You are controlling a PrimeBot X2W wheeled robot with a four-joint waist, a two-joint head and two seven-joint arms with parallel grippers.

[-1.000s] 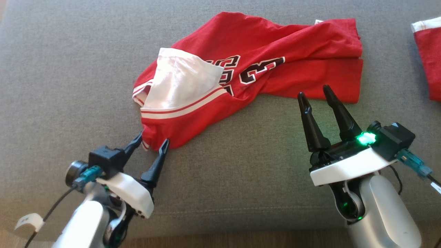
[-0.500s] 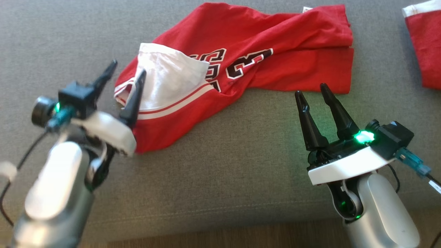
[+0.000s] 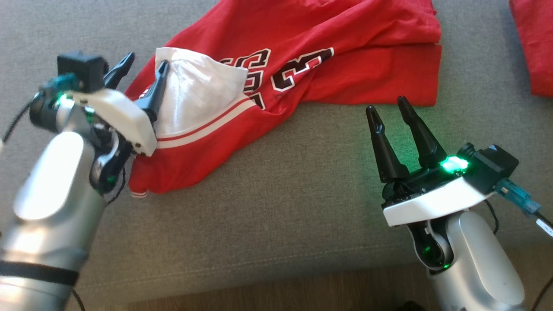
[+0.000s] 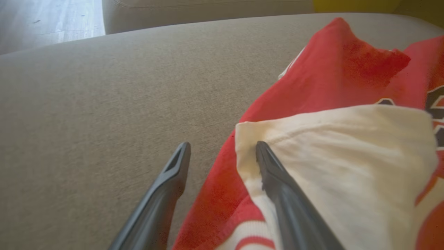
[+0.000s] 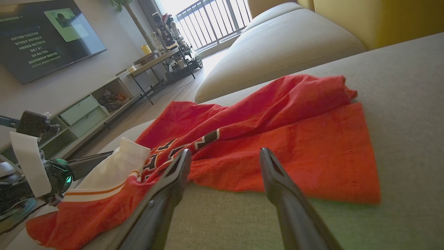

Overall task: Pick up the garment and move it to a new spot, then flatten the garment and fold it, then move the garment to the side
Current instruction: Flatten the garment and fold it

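Crumpled red jersey (image 3: 345,56) on grey cushion (image 3: 259,194), black numerals (image 3: 302,69), white flap (image 3: 198,95) turned out; left gripper (image 3: 146,60) and right gripper (image 3: 386,106) jaws apart

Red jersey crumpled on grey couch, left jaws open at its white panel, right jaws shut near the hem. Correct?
No: the right jaws are open, fingers spread apart, as the right wrist view shows. The rest holds: red jersey crumpled on the grey couch, left jaws open at its white panel, right jaws near the hem.

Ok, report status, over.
Left gripper open, straddling white-panel edge of jersey. Right gripper open, just short of the hem. Jersey crumpled on grey cushion. Second red garment apart, at right.
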